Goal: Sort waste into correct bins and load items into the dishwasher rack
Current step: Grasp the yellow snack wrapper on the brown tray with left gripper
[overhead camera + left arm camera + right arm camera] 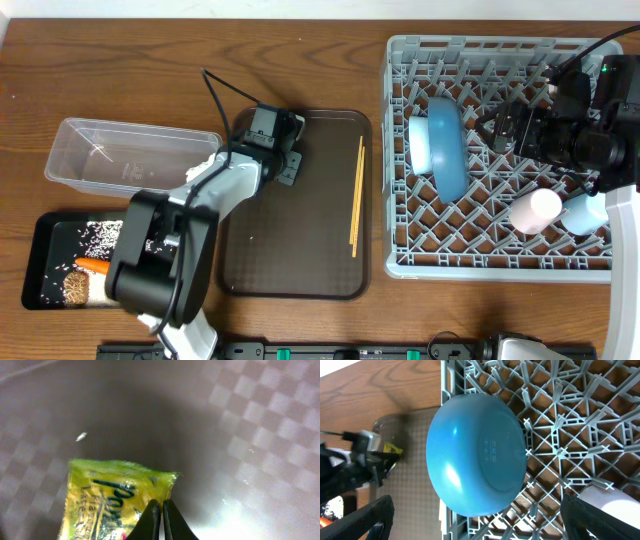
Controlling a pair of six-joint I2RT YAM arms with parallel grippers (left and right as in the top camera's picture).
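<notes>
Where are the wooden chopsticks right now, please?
Overhead, the chopsticks lie on the right side of the brown tray, just left of the grey rack.

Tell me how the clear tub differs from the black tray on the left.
The clear tub is see-through with taller walls; the black tray is opaque and shallow. The tray holds rice, a carrot and a brown lump; I see no such waste in the tub. Both are rectangular.

Everything sat on a wooden table [130, 60], reddish-brown, grain running left to right. Light was pretty even across it, shadows soft and short. A dark brown serving tray [300, 230] lay mid-table and caught a whitish glare up close. Black rail [330, 352] ran along the near edge.
</notes>
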